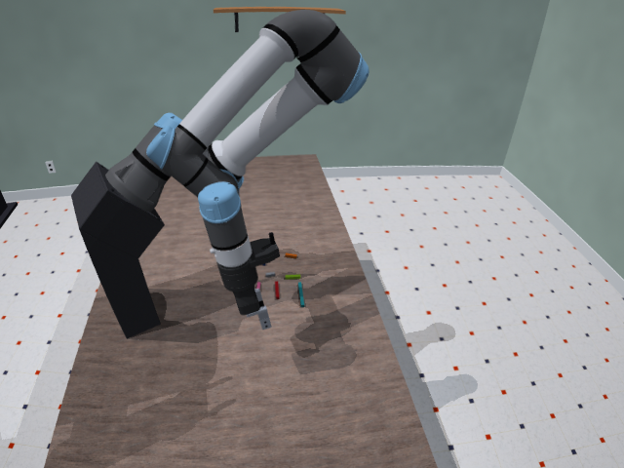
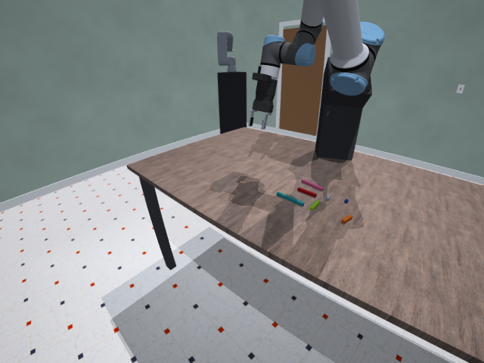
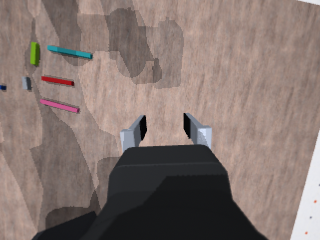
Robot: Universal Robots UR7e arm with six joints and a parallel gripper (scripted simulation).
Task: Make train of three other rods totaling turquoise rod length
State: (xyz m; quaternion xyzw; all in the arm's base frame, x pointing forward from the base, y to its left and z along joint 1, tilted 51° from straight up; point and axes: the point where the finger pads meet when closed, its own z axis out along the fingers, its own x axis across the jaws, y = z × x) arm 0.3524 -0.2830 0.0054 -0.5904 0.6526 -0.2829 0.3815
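Observation:
Several rods lie flat on the wooden table (image 1: 201,403) (image 2: 410,234) (image 3: 250,75). The turquoise rod (image 1: 300,294) (image 2: 290,198) (image 3: 70,52), the red rod (image 1: 276,290) (image 2: 306,191) (image 3: 57,80) and the pink rod (image 1: 257,287) (image 2: 311,184) (image 3: 59,105) lie side by side, apart from each other. The lime rod (image 1: 292,276) (image 2: 314,205) (image 3: 34,53), the grey rod (image 1: 270,274) (image 2: 328,197) (image 3: 26,83), the blue rod (image 2: 345,200) (image 3: 2,87) and the orange rod (image 1: 291,255) (image 2: 346,218) lie beyond them, none touching. My gripper (image 1: 262,317) (image 2: 258,122) (image 3: 164,121) is open and empty. It hangs high above the table, off to the side of the rods.
The robot's black pedestal (image 1: 115,242) (image 2: 338,117) stands on the table behind the rods. The table's long edge (image 2: 273,253) runs some way from the turquoise rod. A black stand (image 2: 231,101) is beyond the table's far end.

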